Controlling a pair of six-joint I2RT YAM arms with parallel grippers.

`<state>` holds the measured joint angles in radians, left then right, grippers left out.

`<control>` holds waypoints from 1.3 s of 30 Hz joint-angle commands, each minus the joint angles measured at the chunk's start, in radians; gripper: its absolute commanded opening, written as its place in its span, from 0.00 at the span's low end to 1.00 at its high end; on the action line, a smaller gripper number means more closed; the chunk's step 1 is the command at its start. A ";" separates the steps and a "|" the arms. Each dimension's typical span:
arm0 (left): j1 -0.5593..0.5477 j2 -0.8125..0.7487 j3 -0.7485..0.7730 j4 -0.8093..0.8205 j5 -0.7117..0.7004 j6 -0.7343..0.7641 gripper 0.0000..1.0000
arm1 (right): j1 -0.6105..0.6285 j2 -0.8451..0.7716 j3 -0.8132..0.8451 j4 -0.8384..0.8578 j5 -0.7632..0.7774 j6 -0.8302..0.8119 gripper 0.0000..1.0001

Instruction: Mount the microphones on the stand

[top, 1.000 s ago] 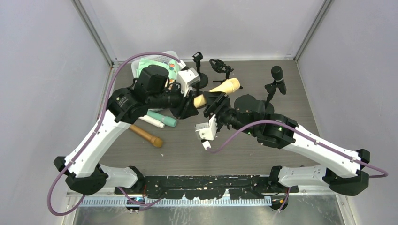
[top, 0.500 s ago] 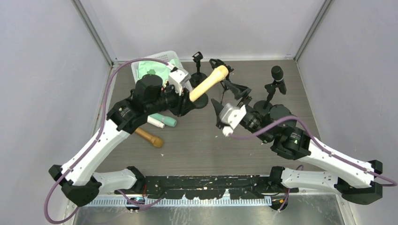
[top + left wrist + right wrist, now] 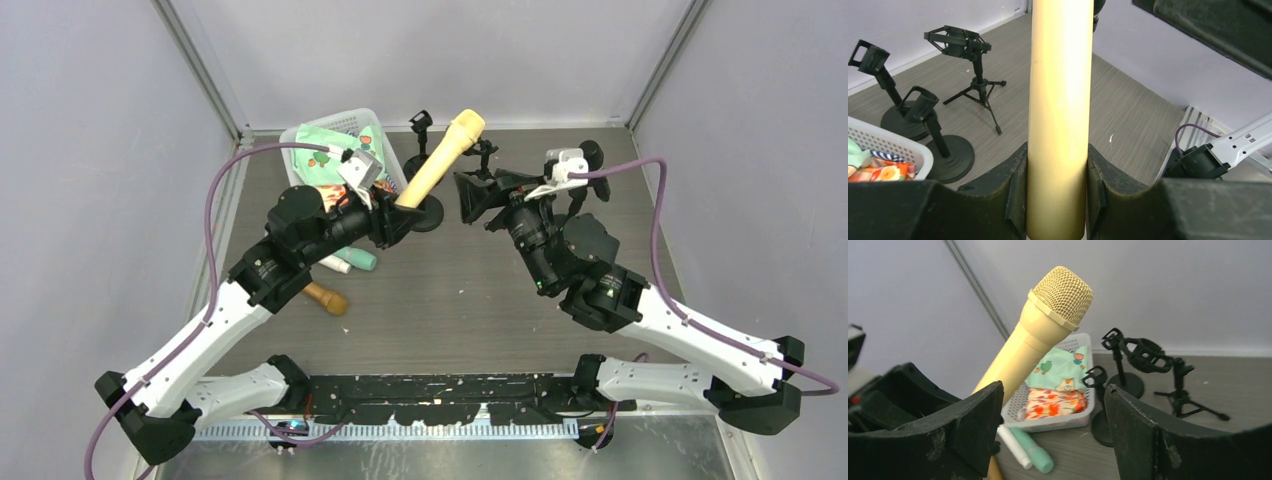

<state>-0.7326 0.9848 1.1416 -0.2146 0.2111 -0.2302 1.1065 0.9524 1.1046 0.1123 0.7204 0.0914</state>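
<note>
Left arm: extended forward and inward from its base, elbow raised, wrist over the left centre of the tabletop [image 3: 450, 300]. The left gripper [image 3: 402, 208] has its jaws clamped on the lower shaft of the cream microphone [image 3: 440, 160]. The microphone is held clear of the tabletop, tilted, with its head uppermost toward the far wall.

Right arm: folded at the elbow, wrist turned leftward. The right gripper [image 3: 480, 195] has its jaws apart, facing the cream microphone without touching it.

The mint green microphone [image 3: 352, 257] and brown microphone [image 3: 325, 297] lie under the left arm.
</note>
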 commanded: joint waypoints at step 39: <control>0.022 0.097 -0.044 0.177 -0.090 -0.054 0.97 | -0.344 0.052 0.077 0.003 -0.243 0.442 0.01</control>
<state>-0.7296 1.0260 1.0389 -0.0212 0.1833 -0.3038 0.7795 1.0870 1.1625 0.1242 0.3374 0.7158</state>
